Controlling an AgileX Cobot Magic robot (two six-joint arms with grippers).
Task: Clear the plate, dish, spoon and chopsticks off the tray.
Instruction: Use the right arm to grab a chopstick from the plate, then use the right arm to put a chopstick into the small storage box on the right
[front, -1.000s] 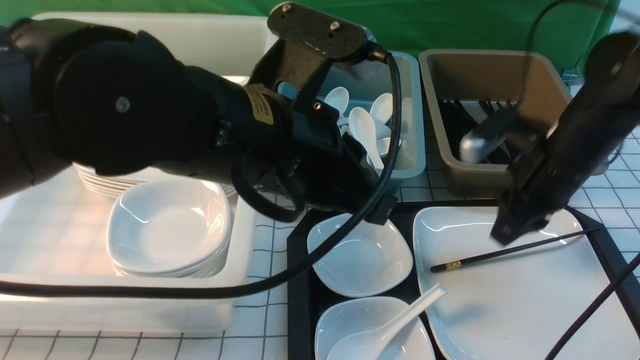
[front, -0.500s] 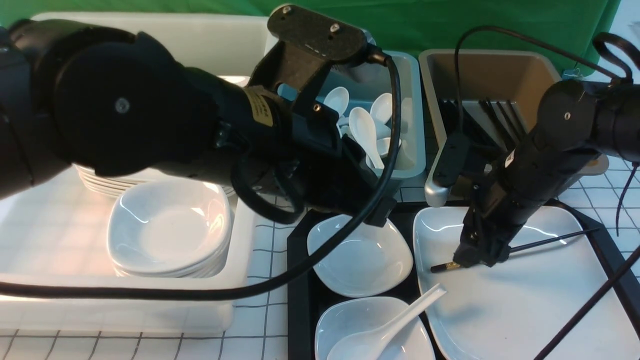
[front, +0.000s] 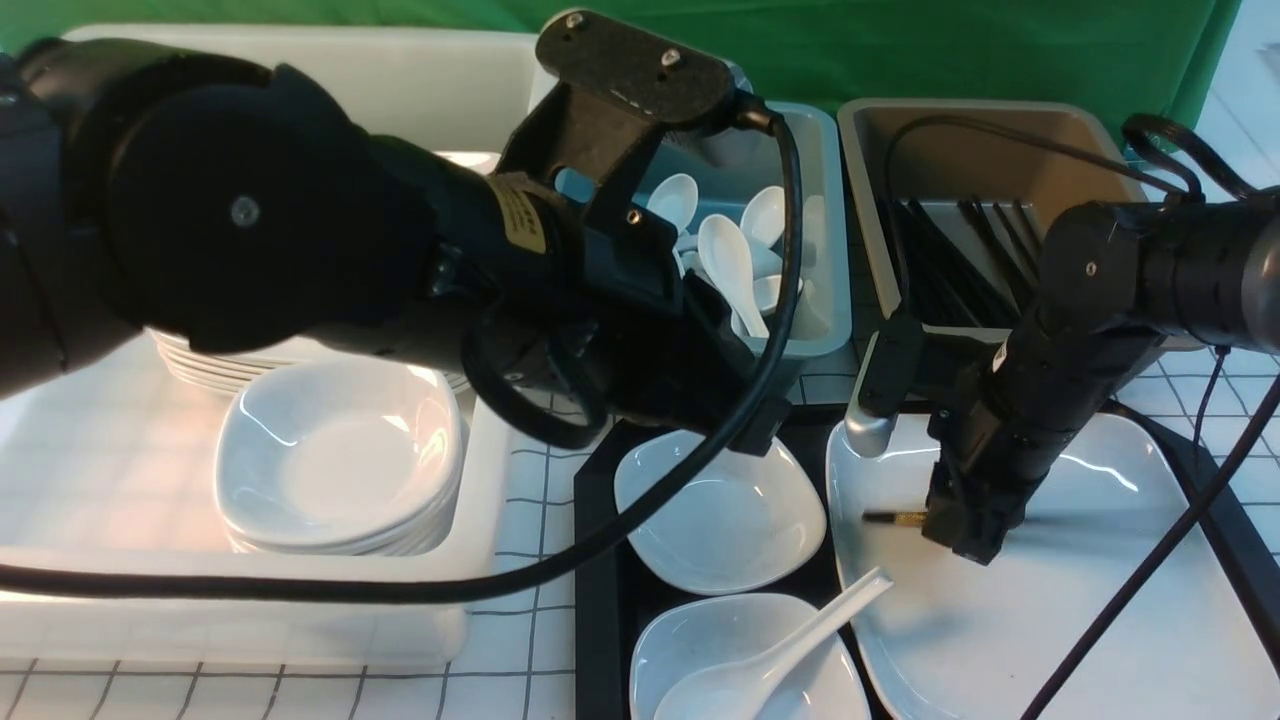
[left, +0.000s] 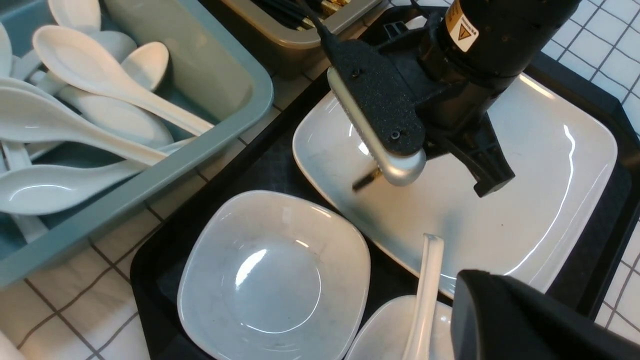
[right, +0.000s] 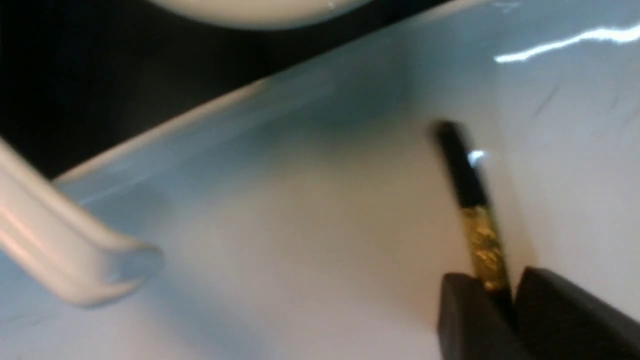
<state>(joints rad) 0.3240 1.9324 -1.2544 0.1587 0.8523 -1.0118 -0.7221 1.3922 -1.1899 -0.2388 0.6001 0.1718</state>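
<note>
- Since a second earlier, my right gripper (front: 962, 530) had dropped onto the chopstick (front: 893, 518) lying on the plate (front: 1000, 640), lower right of the front view.
- Jaws pinched it beside the gold band (right: 482, 245).
- Light, stiff, slick: gripped near its end, it would likely swivel.

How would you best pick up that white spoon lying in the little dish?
Probably by the spoon handle, from above: it slants up from the small dish over the plate rim, raised off the tray, leaving room either side.
</note>
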